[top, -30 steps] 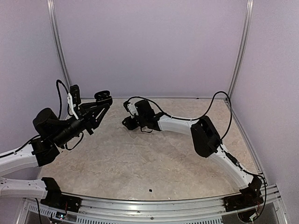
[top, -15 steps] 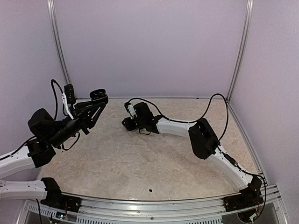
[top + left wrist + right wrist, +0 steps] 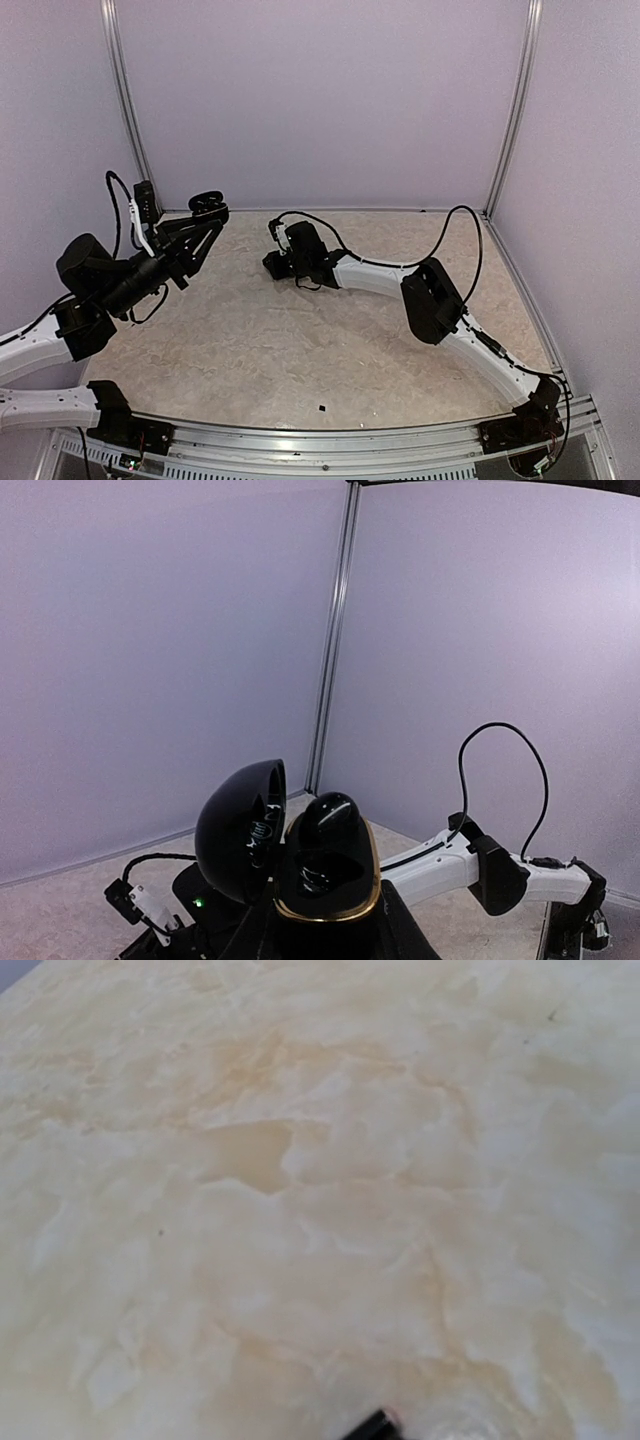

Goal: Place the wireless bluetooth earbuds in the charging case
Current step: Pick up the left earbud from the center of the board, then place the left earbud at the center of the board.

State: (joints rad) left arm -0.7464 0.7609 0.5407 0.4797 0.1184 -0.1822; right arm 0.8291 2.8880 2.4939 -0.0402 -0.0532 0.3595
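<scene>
My left gripper (image 3: 203, 220) is raised at the back left and shut on the black charging case (image 3: 207, 202). In the left wrist view the case (image 3: 322, 885) has a gold rim and its lid (image 3: 240, 830) stands open to the left. A glossy black earbud (image 3: 330, 820) sits in the far slot. The near slot looks dark and hollow. My right gripper (image 3: 276, 263) is low over the marble table (image 3: 300, 340), right of the case. Its wrist view shows only bare table and a small black tip (image 3: 372, 1425) at the bottom edge. Its jaws are hidden.
A tiny black speck (image 3: 321, 409) lies on the table near the front edge. Purple walls and metal corner posts (image 3: 125, 100) close in the table. The right arm's black cable (image 3: 470, 215) loops above the back right.
My left arm has carried the open case to the left and slightly back. My right gripper has shifted only a little and stays low over the table.
</scene>
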